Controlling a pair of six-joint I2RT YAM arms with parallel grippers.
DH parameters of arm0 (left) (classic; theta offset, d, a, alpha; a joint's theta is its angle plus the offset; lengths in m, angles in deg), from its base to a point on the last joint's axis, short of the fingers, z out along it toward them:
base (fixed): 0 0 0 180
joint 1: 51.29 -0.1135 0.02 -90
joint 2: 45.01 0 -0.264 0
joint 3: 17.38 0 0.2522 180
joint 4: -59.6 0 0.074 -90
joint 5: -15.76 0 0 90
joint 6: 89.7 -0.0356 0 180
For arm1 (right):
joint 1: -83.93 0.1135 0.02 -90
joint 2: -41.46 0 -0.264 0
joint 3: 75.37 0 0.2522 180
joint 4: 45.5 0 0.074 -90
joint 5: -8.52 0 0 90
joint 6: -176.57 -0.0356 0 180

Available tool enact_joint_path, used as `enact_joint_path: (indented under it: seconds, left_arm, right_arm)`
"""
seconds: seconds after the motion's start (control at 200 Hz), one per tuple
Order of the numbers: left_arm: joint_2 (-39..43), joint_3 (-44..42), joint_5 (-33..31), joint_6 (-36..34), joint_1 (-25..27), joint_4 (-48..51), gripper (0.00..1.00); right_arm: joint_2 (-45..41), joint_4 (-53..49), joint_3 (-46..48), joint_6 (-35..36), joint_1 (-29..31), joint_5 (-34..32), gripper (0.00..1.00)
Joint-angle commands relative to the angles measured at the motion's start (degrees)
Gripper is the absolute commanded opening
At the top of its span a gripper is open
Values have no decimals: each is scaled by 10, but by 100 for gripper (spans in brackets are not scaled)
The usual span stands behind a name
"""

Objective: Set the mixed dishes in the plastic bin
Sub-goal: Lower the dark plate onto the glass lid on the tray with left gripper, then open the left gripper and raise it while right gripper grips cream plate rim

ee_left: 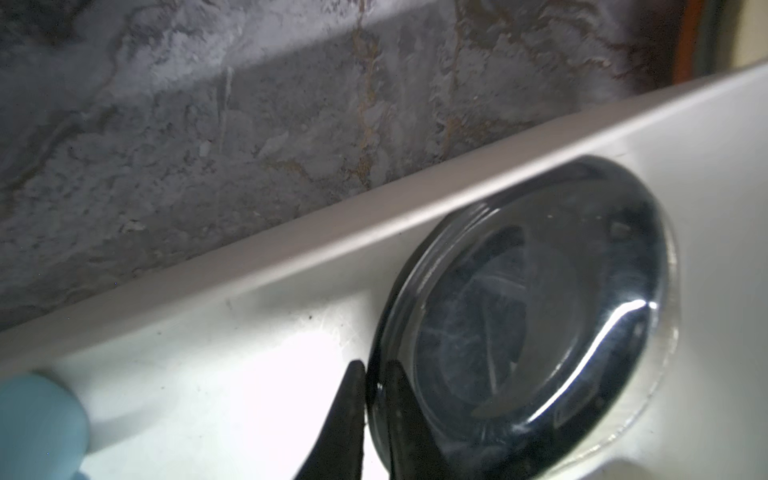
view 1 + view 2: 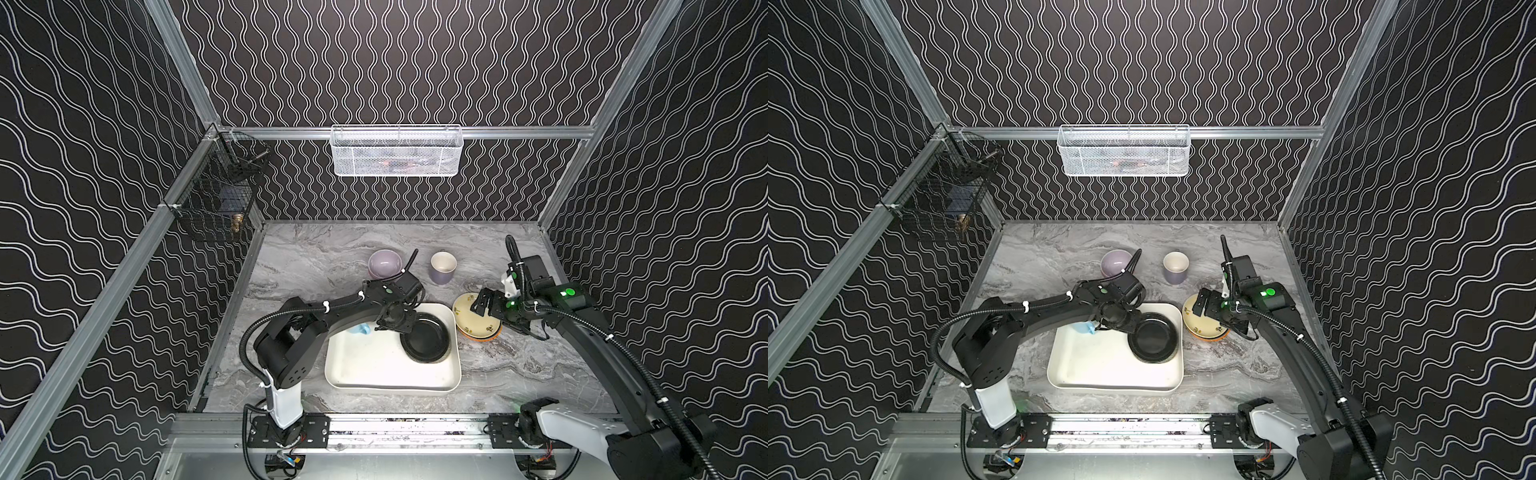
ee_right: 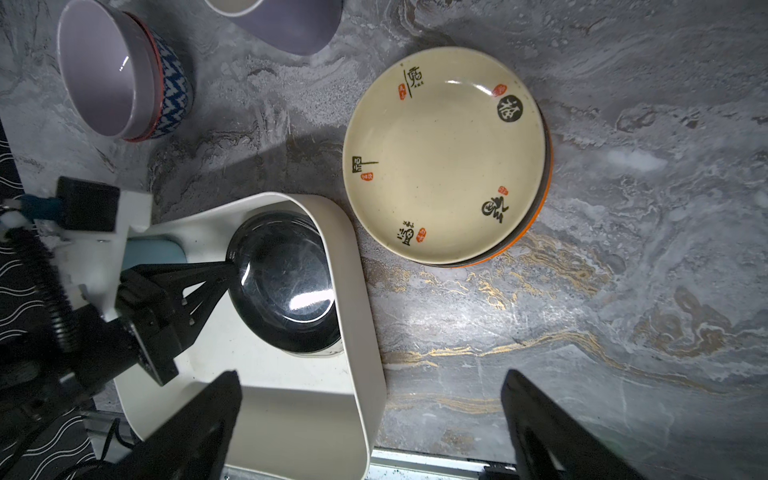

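Observation:
The cream-white plastic bin (image 2: 374, 365) (image 3: 291, 415) lies at the middle front. In its far right corner sits the black plate (image 2: 428, 338) (image 1: 540, 311) on a clear glass plate (image 1: 665, 374). My left gripper (image 2: 388, 326) (image 1: 374, 370) is shut on the black plate's rim. A light blue mug (image 2: 360, 329) lies in the bin beside it. Right of the bin, the pale yellow plate (image 2: 467, 320) (image 3: 444, 158) rests on an orange plate (image 3: 540, 212). My right gripper (image 2: 478, 305) (image 3: 372, 378) hangs open above them, holding nothing.
At the back stand the lavender bowl (image 2: 384, 264), nested in a red-rimmed, blue-patterned bowl (image 3: 170, 87), and the lavender-grey mug (image 2: 442, 268). A white mesh basket (image 2: 397, 151) hangs on the back wall and a black wire basket (image 2: 216, 199) on the left wall.

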Motion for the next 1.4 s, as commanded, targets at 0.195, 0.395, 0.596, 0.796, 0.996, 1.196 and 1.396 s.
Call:
enact_joint_path:
  seconds: [0.195,0.395,0.596,0.796,0.996,1.196,1.396]
  left_arm:
    - [-20,11,27,-6,-1,-4,12]
    - [-29,17,38,-9,0,-3,14]
    - [-34,25,43,-13,0,5,20]
    - [-36,37,47,-21,0,15,27]
    - [-29,73,35,-31,0,49,49]
    - [-14,156,10,-57,-13,108,66]
    - [11,196,45,-76,-75,133,66]
  right_arm:
    - [6,-6,-2,5,0,-9,99]
    - [3,-5,6,3,0,-11,99]
    - [5,-6,14,-3,-1,-33,99]
    - [13,6,39,-12,-24,-53,99]
    - [42,39,57,1,-80,-61,99]
    - [108,107,37,38,-135,-49,94]
    - [228,165,-8,77,-153,-27,58]
